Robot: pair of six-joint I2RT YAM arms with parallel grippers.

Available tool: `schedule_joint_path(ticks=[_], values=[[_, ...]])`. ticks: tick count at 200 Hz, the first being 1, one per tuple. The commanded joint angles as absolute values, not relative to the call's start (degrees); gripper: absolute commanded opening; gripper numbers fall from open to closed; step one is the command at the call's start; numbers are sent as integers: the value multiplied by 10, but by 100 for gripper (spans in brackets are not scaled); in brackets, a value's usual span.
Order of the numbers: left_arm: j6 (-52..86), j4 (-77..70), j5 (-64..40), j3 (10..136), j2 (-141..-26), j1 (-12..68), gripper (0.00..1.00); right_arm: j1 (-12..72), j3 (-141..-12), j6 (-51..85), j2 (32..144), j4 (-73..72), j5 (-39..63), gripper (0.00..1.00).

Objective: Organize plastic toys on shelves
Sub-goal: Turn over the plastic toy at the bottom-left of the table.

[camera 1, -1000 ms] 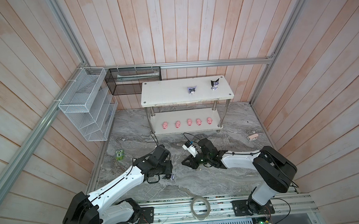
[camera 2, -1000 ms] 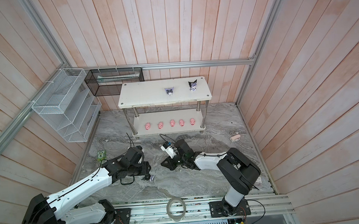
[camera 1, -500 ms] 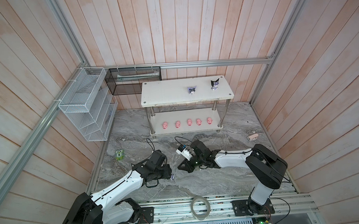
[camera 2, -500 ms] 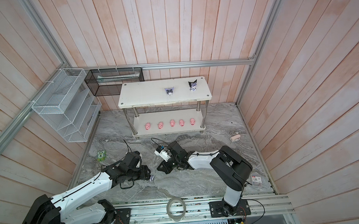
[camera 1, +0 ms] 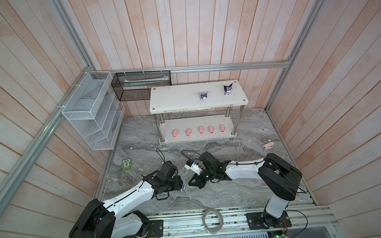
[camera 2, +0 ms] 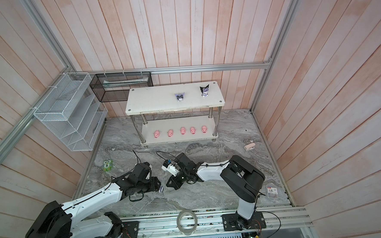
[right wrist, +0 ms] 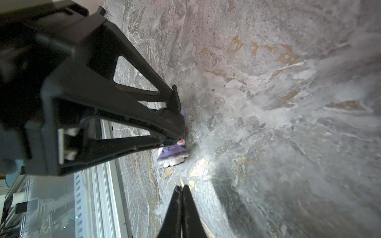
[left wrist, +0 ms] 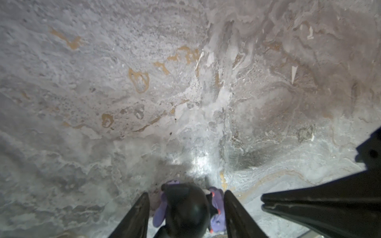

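One black-purple figurine [left wrist: 186, 208] on table [camera 1: 245, 195], straddled by left end effector [left wrist: 186, 194], grip unclear; right end effector [right wrist: 181, 188] pinched closed, empty, just beside.

Your right hand [right wrist: 181, 190] is pinched shut over the worktop [right wrist: 288, 123]. Just ahead, the left hand [right wrist: 177, 118] straddles the figurine [right wrist: 173, 153], jaws apart.

Both top views come in bright and even, soft light from above, crisp all over. Only faint shadows pool under the shelves [camera 1: 175, 100] and the arms, and the wall planks bow toward the edges. The left wrist view is dimmer: 1 white glare patch burns on the marble floor [left wrist: 201, 162], and the figurine [left wrist: 185, 208], close to the lens, is soft. The right wrist view smears toward its edges, with glare there too.
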State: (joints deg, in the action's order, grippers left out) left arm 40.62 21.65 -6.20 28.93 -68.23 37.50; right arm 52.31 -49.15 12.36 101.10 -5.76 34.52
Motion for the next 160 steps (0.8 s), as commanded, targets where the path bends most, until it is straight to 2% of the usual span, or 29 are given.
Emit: schedule_joint_path(ticks=[1,51,123,160], values=[[412,183,-74,281,-689,372,58,524,-513,107,1026,-35,357,5],[422,159,-86,273,-693,372,45,525,-532,92,1043,-15,362,4],[432,157,-84,258,-701,373,43,525,-531,92,1052,-21,360,3],[439,164,-72,266,-706,376,37,524,-526,92,1049,-22,357,3]])
